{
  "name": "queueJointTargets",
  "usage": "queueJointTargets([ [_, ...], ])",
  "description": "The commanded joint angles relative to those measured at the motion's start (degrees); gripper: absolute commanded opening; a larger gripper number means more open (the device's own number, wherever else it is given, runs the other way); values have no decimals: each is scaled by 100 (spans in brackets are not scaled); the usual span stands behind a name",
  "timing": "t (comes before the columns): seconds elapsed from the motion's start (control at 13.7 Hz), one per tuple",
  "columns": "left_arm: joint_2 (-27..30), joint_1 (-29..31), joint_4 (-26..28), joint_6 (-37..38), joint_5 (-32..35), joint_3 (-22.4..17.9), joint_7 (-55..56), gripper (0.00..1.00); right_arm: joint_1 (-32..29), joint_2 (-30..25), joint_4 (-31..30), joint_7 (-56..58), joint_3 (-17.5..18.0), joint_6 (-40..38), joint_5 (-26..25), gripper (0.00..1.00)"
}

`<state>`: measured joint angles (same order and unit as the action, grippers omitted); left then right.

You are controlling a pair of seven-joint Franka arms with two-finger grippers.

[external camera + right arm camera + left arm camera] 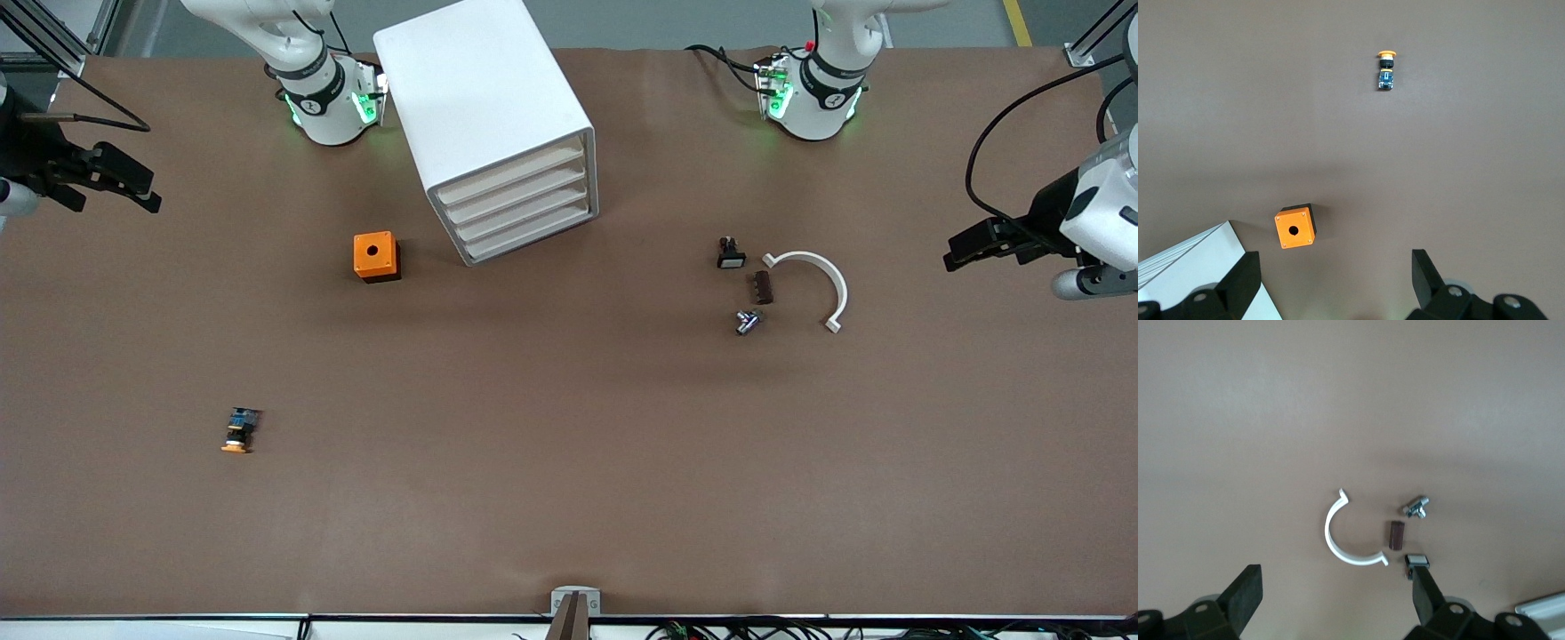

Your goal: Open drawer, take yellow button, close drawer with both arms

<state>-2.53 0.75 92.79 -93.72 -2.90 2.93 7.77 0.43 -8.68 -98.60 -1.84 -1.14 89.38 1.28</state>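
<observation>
A white cabinet [484, 107] stands near the arms' bases, and every drawer [520, 209] in its front is shut. The button [240, 430], with an orange cap and a blue rear end, lies on the bare table toward the right arm's end, nearer to the front camera than the cabinet. The right wrist view also shows the button [1385, 70]. My right gripper [120, 188] hangs open and empty over the table's edge at that end; its fingers [1245, 277] stand wide apart. My left gripper [978, 253] waits open over the left arm's end, with its fingers [1245, 593] spread and empty.
An orange box [375, 256] with a round hole sits beside the cabinet. Toward the left arm's end lie a white curved clip [822, 280], a small black part with a white face [730, 255], a brown block [763, 287] and a metal piece [747, 322].
</observation>
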Motion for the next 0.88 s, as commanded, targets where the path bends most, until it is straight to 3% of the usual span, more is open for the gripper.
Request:
queueJointTargets([
  [0.0,43,-75,108,-365,62,-81,-91,99,-17,-151,-116,-53,9,158,-5,100],
  [0.8,438,-83,73,-50,35,-152,-241,99,-8,-186,-107,17,17,221,-23,100],
])
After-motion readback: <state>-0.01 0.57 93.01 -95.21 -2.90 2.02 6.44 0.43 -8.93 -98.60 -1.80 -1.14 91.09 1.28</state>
